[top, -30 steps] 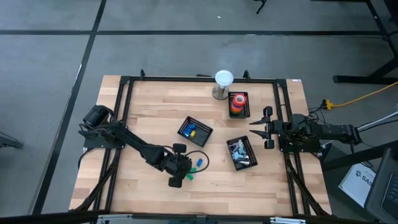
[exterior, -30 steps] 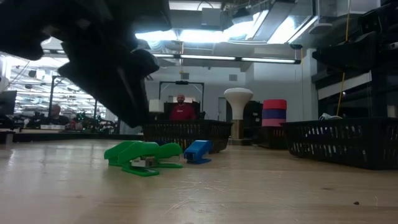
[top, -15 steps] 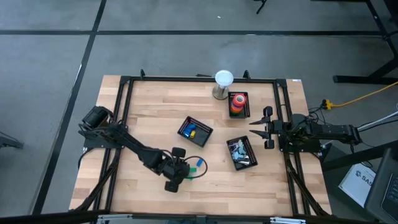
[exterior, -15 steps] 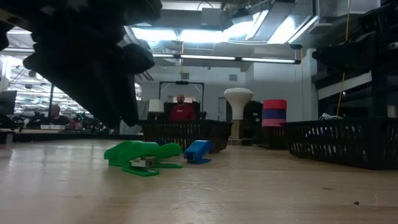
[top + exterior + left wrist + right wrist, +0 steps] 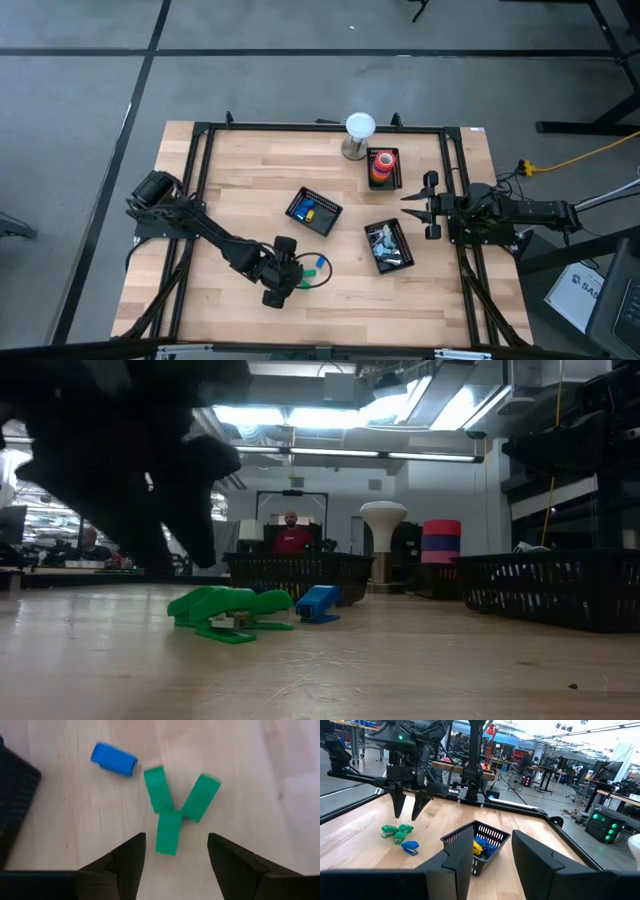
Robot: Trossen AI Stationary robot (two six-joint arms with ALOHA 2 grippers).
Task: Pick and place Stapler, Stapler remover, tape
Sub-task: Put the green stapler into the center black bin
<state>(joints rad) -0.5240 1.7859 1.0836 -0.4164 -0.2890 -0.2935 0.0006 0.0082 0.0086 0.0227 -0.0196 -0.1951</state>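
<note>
Three small green staplers lie in a loose cluster on the wood, with a blue one beside them; the low view shows the green staplers and the blue one flat on the table. My left gripper hangs open above the green cluster and touches nothing; the high view puts the left gripper just left of them. The tape rolls are stacked in a far basket. My right gripper waits open at the table's right side.
A black basket with blue and yellow items sits mid-table, and a second basket with metal items is to its right. A white-topped stand stands by the far edge. A black frame rail borders the table. Bare wood lies near the staplers.
My left gripper has barely moved and still hangs over the green staplers, which are still partly hidden in the high view. The staplers have not moved. The right arm has kept still.
</note>
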